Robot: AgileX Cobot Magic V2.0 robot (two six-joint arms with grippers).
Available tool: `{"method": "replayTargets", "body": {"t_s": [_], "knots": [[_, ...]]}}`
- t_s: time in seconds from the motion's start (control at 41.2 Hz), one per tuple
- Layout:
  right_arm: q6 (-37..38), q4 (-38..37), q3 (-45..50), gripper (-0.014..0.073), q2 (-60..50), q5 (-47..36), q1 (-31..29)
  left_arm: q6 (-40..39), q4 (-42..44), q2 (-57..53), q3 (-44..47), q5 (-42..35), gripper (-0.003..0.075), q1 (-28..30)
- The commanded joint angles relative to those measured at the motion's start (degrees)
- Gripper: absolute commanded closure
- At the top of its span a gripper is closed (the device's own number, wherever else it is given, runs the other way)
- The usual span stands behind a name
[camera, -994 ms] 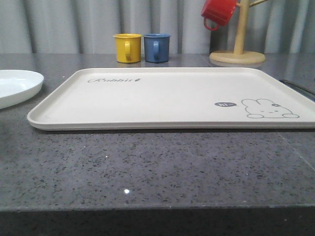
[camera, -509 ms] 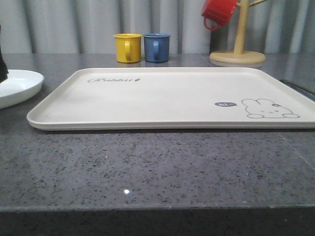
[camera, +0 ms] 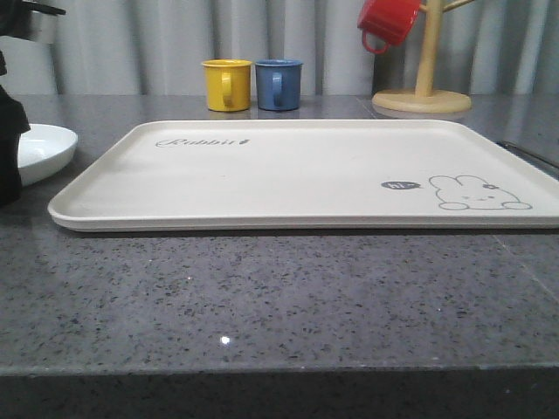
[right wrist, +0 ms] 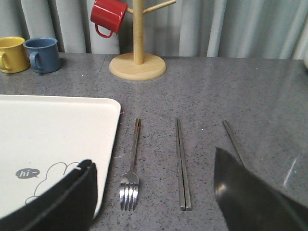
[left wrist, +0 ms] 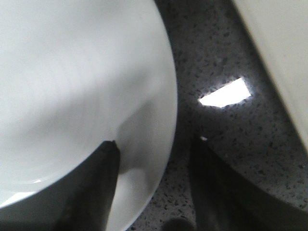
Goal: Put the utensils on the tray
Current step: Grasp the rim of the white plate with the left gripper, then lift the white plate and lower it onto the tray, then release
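The cream tray (camera: pixel 306 166) lies flat in the middle of the counter with nothing on it. To its right, on the dark stone, the utensils lie side by side: a fork (right wrist: pixel 134 159) nearest the tray's edge (right wrist: pixel 108 144), then a pair of chopsticks (right wrist: pixel 181 163), then a slim handle (right wrist: pixel 232 137) whose end is hidden behind a finger. My right gripper (right wrist: pixel 153 159) hovers open above the fork and chopsticks, holding nothing. My left gripper (left wrist: pixel 156 142) is open and empty, one finger over the white plate (left wrist: pixel 72 72), the other over the counter.
The white plate (camera: pixel 44 148) sits left of the tray, partly behind my dark left arm (camera: pixel 9 148). Yellow mug (camera: pixel 226 85) and blue mug (camera: pixel 279 84) stand behind the tray. A wooden mug tree (camera: pixel 423 92) with a red mug (camera: pixel 388 22) stands back right.
My left arm has entered the front view at the far left and dropped lower, now covering part of the white plate. The tray and mugs have not moved.
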Motion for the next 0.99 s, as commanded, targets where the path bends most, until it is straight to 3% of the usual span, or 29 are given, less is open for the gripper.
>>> {"method": "replayTargets", "body": {"t_s": [0.0,0.194,0.485,0.752,0.97], "knots": [[0.0,-0.1,-1.9,0.0057,0.8,-4.9,-0.3,-0.1,0.4,-2.0,-1.8,-0.8,0.0531,-0.4],[0.0,-0.1,-1.9,0.0057,0.8,-4.9,-0.3,-0.1,1.9,-2.0,-1.8,-0.3,0.0738,-0.4],[0.0,-0.1,-1.9,0.0057,0.8,-4.9,-0.3,-1.4,7.5,-5.4,-6.9,0.1,0.0739,-5.4],[0.0,-0.1,-1.9,0.0057,0.8,-4.9,-0.3,-3.5,10.6,-6.6,-18.7,1.6,0.0739,-15.6],[0.0,-0.1,-1.9,0.0057,0.8,-4.9,-0.3,-3.5,10.6,-4.7,-21.1,-0.4,0.0739,-25.2]]}}
